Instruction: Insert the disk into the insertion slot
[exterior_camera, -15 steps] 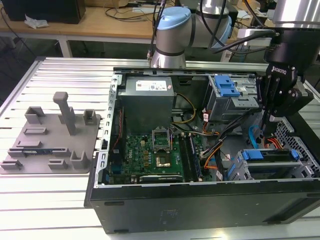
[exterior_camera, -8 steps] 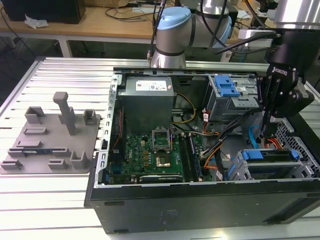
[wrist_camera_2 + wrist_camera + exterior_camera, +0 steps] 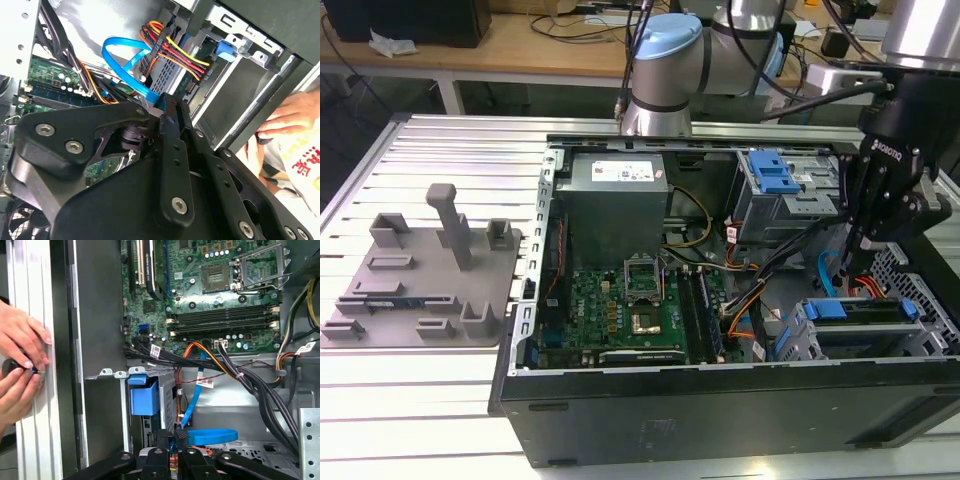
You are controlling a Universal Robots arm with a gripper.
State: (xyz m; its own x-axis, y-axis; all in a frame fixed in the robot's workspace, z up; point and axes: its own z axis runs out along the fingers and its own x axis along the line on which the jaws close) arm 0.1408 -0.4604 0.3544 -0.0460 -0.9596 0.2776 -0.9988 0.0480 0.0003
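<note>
Now, my claw (image 3: pixel 853 262): it hangs over the corner of the open computer case (image 3: pixel 720 420) on the exterior view's right; it is almost closed, and I cannot tell if anything is carried in it.
Disk (image 3: pixel 855 328): it lies flat inside the insertion slot (image 3: pixel 795 345), and its blue carrier shows at both ends.
Why it lies so: I judge that the slot's walls guide the carrier, so the disk can only sit level and straight; it looks already seated.
Disk against claw: the disk is below my claw and a little toward the front of the case, near but apart from it.
Cables (image 3: pixel 172 52): red, yellow and blue wires run near the back of the slot, probably kept loose so they reach the disk.
Person's hands (image 3: pixel 20 365): they are beyond the case, over the table's edge, and I think they hold a small black thing.
</note>
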